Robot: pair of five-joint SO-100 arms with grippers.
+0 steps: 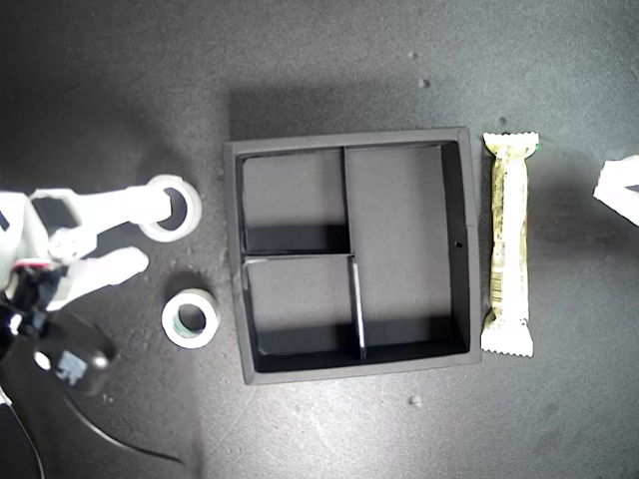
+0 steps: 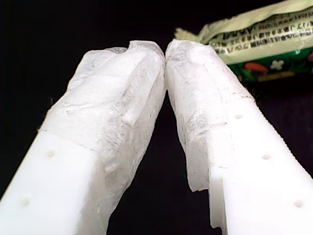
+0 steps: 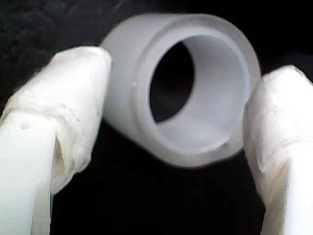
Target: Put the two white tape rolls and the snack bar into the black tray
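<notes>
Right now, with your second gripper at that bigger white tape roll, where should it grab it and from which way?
I'd grip the larger tape roll across its outer wall, coming from the exterior view's left where my second gripper already straddles it. In the second wrist view one finger sits on each side with gaps left, so simply closing the jaws should probably pinch it.

All three compartments of the square matte black tray lie bare, reachable from above past its thin dividers. The small white tape ring with a greenish core sits just beside the tray's wall at the exterior view's left, leaving fingers little room there.
</notes>
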